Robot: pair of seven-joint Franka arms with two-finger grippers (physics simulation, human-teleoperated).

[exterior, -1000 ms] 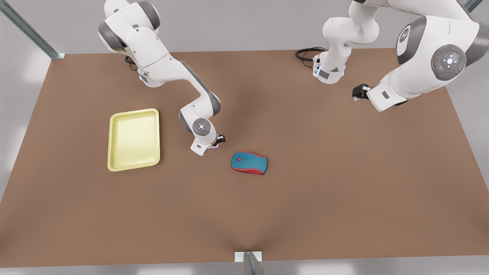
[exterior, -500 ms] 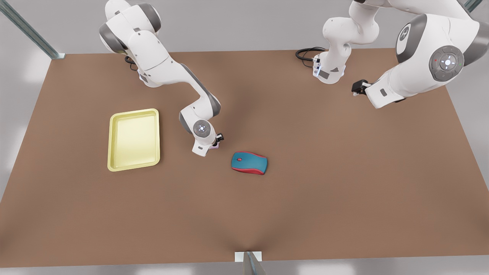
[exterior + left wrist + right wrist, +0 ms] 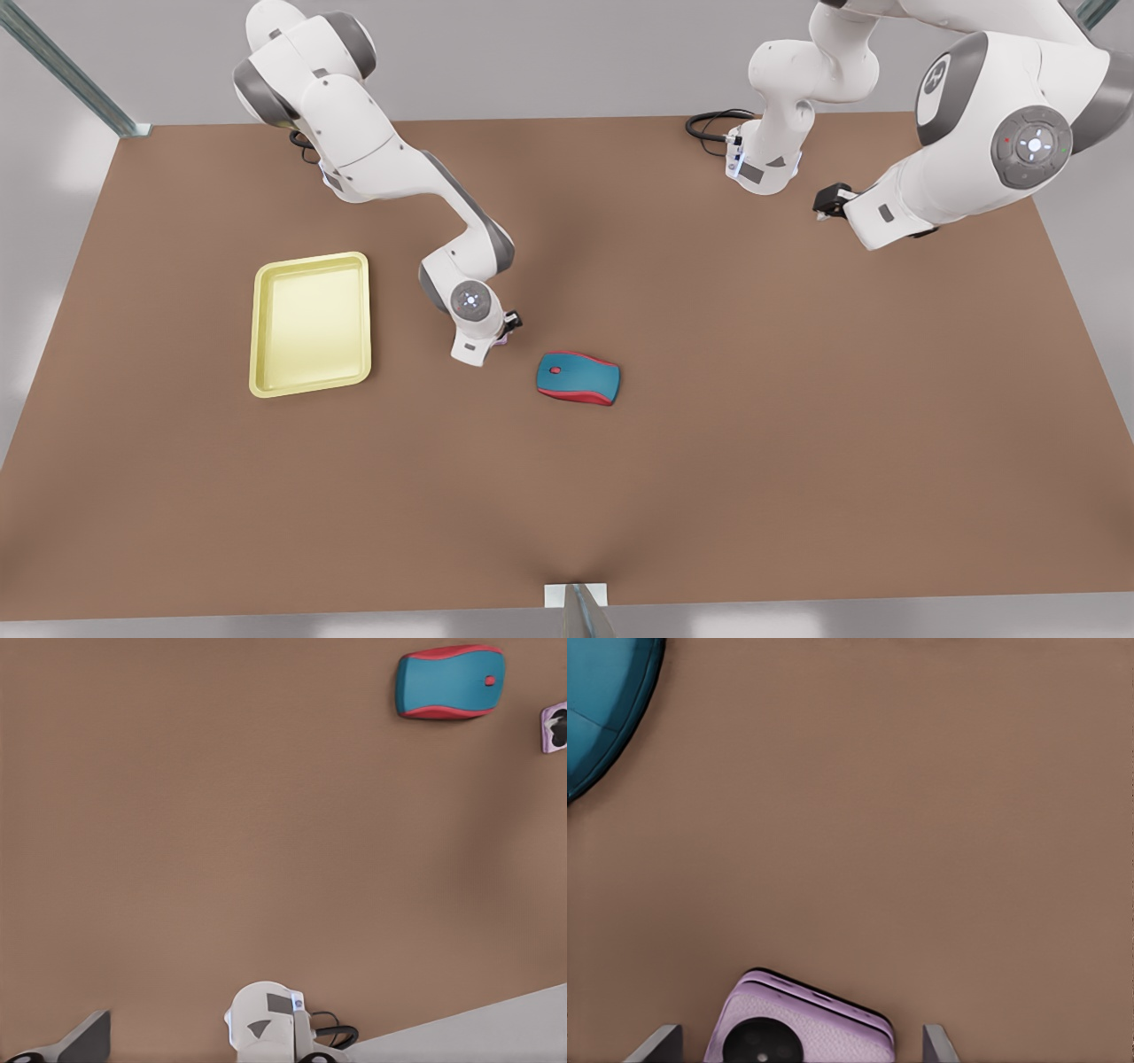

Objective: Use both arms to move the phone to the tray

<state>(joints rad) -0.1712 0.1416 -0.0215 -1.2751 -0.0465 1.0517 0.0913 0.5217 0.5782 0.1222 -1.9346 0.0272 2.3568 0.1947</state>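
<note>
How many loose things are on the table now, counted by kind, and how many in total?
Phone: 1
Computer mouse: 1
Tray: 1
Total: 3

Teal-and-red mouse [image 3: 578, 378] lies flat on the brown table [image 3: 753, 425]

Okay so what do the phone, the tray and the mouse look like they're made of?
Phone: lilac, finely grained surface, probably a leatherette or textured plastic case, with a glossy black camera ring.
Tray: pale yellow, smooth, even-coloured with rounded moulded rim, likely plastic.
Mouse: teal shell with red trim, smooth with a slight sheen, apparently hard plastic.
</note>
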